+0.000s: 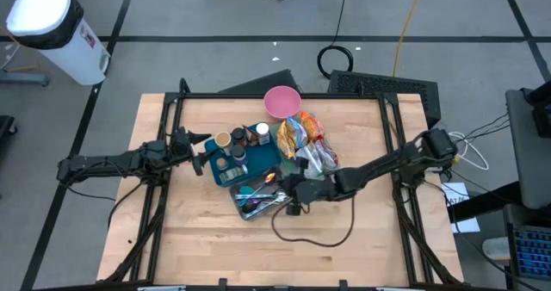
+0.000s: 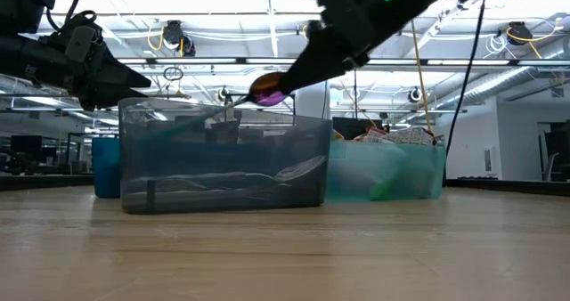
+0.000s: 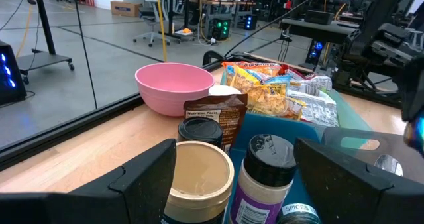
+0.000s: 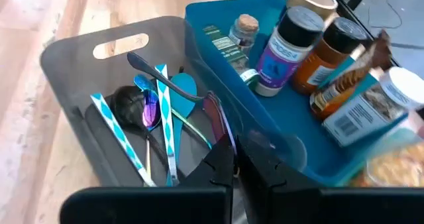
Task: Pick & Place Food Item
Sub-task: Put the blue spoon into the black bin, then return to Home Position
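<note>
Snack bags lie at the far middle of the table beside a pink bowl. A blue bin holds spice jars; a grey bin next to it holds utensils. My right gripper hovers over the grey bin, shut on a thin purple-sheened utensil. My left gripper is open at the blue bin's left end, its fingers standing wide on either side of the nearest jars. My right gripper pinches a spoon by its mauve bowl end between its two fingertips, slanting down from the table's right side. The utensil sticks out past the fingertips, and its shiny end is above the grey bin's rim. The exact spot of contact is hidden by the fingers.
A black cable loops on the table near the grey bin. The snack bags and pink bowl crowd the far middle. Bare wood lies toward the near edge and the right.
</note>
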You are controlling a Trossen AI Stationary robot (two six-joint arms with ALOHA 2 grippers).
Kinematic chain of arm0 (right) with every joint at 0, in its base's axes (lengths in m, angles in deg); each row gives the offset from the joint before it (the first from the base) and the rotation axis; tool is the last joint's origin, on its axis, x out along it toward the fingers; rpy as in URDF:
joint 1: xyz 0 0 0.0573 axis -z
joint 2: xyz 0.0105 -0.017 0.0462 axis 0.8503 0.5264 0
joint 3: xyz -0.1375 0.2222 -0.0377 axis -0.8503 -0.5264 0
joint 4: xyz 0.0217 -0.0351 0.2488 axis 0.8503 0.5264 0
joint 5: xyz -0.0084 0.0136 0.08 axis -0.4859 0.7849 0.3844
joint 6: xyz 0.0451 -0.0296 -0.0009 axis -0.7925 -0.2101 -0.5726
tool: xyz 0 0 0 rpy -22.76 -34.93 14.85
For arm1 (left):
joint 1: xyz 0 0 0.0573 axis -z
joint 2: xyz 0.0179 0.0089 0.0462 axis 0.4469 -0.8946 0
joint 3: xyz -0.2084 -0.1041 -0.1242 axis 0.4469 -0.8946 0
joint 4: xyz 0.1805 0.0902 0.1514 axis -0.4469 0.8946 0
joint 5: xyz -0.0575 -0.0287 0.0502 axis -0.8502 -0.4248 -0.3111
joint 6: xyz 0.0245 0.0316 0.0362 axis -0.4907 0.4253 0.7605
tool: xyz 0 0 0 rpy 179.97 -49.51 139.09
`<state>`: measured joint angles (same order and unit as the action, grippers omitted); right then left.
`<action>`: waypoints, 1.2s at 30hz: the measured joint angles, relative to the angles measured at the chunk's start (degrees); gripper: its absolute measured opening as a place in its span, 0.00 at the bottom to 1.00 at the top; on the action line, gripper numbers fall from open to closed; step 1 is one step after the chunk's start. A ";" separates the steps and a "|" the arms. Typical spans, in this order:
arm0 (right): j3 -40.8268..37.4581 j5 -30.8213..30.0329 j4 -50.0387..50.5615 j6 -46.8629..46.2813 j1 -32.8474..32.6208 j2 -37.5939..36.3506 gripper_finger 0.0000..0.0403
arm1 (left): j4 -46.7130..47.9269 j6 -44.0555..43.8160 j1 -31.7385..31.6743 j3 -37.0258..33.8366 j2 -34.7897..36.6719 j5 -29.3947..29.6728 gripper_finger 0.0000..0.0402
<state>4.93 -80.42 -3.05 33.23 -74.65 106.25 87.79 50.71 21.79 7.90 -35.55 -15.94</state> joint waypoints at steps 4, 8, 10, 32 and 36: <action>2.56 0.04 0.42 2.53 0.58 3.15 0.00 | 0.00 -0.01 0.02 0.00 0.01 0.01 0.77; 2.61 0.82 0.55 2.50 1.64 3.25 0.03 | 0.02 -0.02 0.01 0.00 0.02 0.01 0.77; 2.61 3.42 0.68 2.29 2.26 3.20 0.07 | 0.02 0.00 0.00 0.00 0.00 0.02 0.77; 2.48 6.58 31.75 -0.51 -4.41 -30.02 0.53 | 0.00 0.00 0.00 0.00 0.02 0.02 0.77; 2.40 6.55 41.17 -3.52 -7.10 -40.04 0.53 | 0.02 0.00 0.02 0.00 0.01 0.02 0.77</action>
<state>7.33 -73.87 38.11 29.72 -81.76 66.21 87.80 50.71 21.82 7.90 -35.55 -15.92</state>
